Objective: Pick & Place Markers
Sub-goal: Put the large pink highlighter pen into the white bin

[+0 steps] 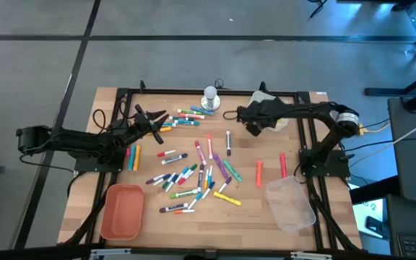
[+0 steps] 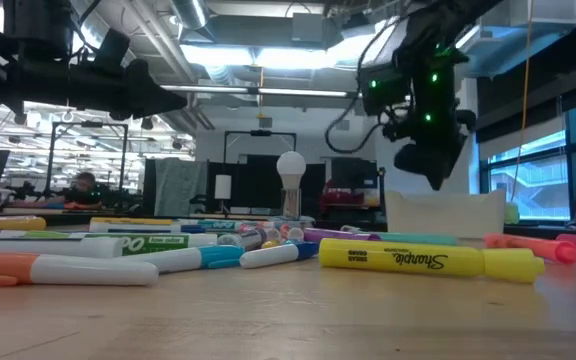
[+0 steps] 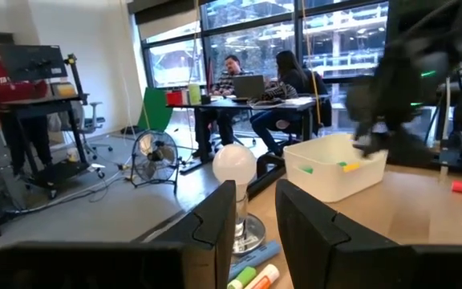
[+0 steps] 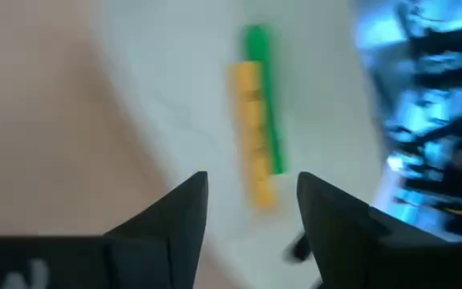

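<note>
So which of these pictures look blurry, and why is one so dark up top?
Right wrist view: smeared throughout, the yellow and green markers streaked. Low view: the nearest markers look soft, and the right hand is a silhouette against bright ceiling lights.

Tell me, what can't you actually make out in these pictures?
- High view: the white bin at the table's far side is mostly hidden by the right claw.
- Right wrist view: the yellow marker and green marker are blurred; labels unreadable.
- Low view: far markers overlap, uncountable.
</note>
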Motion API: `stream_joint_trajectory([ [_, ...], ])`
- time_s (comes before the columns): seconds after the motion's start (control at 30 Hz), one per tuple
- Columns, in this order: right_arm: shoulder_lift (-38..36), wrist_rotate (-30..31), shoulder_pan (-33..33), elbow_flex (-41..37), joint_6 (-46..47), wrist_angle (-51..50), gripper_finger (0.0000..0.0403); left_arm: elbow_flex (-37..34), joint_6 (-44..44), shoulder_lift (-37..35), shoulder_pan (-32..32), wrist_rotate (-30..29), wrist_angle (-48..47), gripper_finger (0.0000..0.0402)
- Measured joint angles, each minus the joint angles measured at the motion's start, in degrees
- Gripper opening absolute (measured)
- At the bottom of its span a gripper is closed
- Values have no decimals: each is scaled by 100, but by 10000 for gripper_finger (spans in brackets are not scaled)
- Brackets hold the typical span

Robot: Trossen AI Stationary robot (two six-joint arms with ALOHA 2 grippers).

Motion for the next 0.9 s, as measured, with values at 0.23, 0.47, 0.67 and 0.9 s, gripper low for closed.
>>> stream_joint_trajectory([
  [0.23,-631,-1531,1118,11,2035,-980,195,0,-198,0,-2,102,-2,86],
  [0.47,-702,-2336,2085,-508,3512,-1437,196,0,-215,0,-1,236,-2,86],
  [0.67,-695,-2746,2377,-1542,4513,-1269,196,0,-497,0,-2,236,0,86],
  [0.9,-715,-3011,2379,-2380,4648,-114,196,0,-647,0,-2,236,48,86],
])
